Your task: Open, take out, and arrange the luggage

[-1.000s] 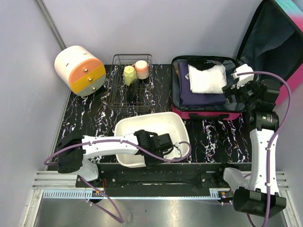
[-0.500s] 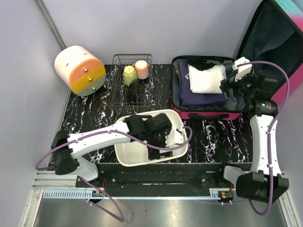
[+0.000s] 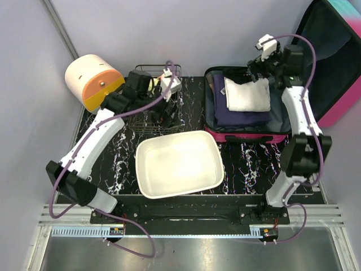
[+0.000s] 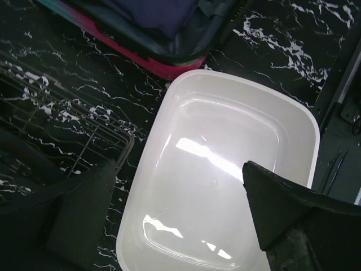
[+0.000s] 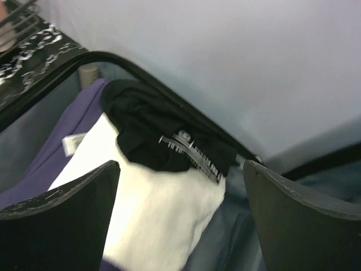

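Both arms have swung since a second ago. The left arm has lifted out of the white tub (image 3: pixel 179 164) and reached back over the wire basket (image 3: pixel 141 125), its jaws going from nearly closed to wide apart. The right arm has moved from the right side of the luggage (image 3: pixel 248 137) to its back rim.

The luggage lies open directly beneath the right gripper (image 3: pixel 258 70). It is a small hard shell, hot pink outside, with black zipper trim and soft dark grey lining. Its lid (image 3: pixel 333 62) stands raised to the right of that gripper. The right gripper hangs released, fingers spread wide and holding nothing. Between its fingertips, in the wrist view, sits a crumpled black garment (image 5: pixel 152 135) with a white printed label. Nearer the gripper lies a flat, folded white garment (image 5: pixel 152 226), resting on a folded navy garment (image 5: pixel 67 135).

The left gripper (image 3: pixel 163 110) is likewise released and empty, well to the left of the luggage. Ahead of its fingers lies the tub, glossy and rectangular with rounded corners, just beside the luggage's pink front wall. The thin-wired basket sits under this gripper. A rounded white-and-orange drawer box (image 3: pixel 93 79) stands off to its left. Everything rests on a black table (image 3: pixel 259 164) veined with white like marble.
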Controlling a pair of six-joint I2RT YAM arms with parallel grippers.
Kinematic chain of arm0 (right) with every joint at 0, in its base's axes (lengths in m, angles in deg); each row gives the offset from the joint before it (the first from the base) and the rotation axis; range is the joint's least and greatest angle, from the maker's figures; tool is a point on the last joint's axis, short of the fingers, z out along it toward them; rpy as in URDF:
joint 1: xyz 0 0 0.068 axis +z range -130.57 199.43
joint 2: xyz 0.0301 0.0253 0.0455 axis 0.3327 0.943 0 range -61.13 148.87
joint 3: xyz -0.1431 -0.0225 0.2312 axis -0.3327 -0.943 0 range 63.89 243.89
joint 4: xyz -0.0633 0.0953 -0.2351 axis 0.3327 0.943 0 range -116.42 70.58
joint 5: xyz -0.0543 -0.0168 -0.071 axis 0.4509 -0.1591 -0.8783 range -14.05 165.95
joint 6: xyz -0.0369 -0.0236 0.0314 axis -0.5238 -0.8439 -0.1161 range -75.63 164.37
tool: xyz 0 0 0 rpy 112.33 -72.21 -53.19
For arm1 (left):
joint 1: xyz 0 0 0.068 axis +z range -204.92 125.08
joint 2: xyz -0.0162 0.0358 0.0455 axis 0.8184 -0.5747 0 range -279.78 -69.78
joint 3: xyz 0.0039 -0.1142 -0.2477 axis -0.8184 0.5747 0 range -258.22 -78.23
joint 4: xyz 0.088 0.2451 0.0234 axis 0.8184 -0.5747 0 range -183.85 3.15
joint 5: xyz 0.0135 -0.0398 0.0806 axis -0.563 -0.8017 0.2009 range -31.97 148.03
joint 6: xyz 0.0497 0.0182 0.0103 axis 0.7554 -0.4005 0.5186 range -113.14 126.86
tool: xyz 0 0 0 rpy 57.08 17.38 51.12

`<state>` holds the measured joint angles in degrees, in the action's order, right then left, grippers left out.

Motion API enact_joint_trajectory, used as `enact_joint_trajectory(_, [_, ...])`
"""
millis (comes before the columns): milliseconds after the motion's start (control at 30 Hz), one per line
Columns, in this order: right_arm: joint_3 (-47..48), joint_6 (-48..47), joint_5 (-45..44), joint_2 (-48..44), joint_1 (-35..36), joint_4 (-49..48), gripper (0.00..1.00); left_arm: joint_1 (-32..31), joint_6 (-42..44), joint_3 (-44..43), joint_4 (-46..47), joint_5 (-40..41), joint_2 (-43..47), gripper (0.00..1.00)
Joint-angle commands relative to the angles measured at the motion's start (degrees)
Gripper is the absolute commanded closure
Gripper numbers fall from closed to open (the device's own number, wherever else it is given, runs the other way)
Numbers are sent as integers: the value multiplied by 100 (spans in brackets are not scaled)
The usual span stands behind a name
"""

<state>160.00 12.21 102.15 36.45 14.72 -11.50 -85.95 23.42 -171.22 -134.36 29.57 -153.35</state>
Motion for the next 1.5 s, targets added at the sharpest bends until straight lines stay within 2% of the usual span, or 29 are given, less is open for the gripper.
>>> enact_joint_trajectory(0, [1188,-554,-746,1103,339,-209,0,711,-653,-254,365,-931,-405,1])
enact_joint_trajectory(33, [1738,-685,-774,1584,409,-78,0,903,-680,-263,374,-959,-467,1])
enact_joint_trajectory(133, [2628,-686,-827,2367,436,248,0,1142,-750,-333,356,-942,-686,1])
enact_joint_trajectory(300, [3737,-634,-283,3309,629,766,0,1415,-461,-414,13,-784,-906,1])
enact_joint_trajectory(400, [4449,-607,-107,3653,735,1101,0,1582,-355,-413,-22,-976,-942,1])
enact_joint_trajectory(533, [4530,-169,254,3733,840,1092,0,1644,-74,-369,48,-1021,-951,1])
enact_joint_trajectory(667, [4433,-334,299,3751,1007,1232,0,1723,-188,-457,119,-976,-951,1])
enact_joint_trajectory(867, [4837,-1133,-430,4260,1130,1584,0,1766,-495,-439,101,-1160,-1012,1])
enact_joint_trajectory(1100, [4478,-1582,-1528,4383,1139,979,0,1802,-680,-343,101,-1275,-1109,1])
enact_joint_trajectory(1267, [4486,-1592,-1547,4401,1121,846,1,1811,-732,-307,101,-1380,-1144,1])
enact_joint_trajectory(1367, [4574,-1433,-1389,4366,1104,846,9,1802,-785,-307,101,-1416,-1188,1])
enact_joint_trajectory(1400, [4678,-1303,-1354,4383,1060,855,19,1802,-794,-316,101,-1407,-1197,1])
enact_joint_trajectory(1467, [4837,-1161,-1275,4427,1025,934,27,1811,-803,-316,101,-1390,-1188,1])
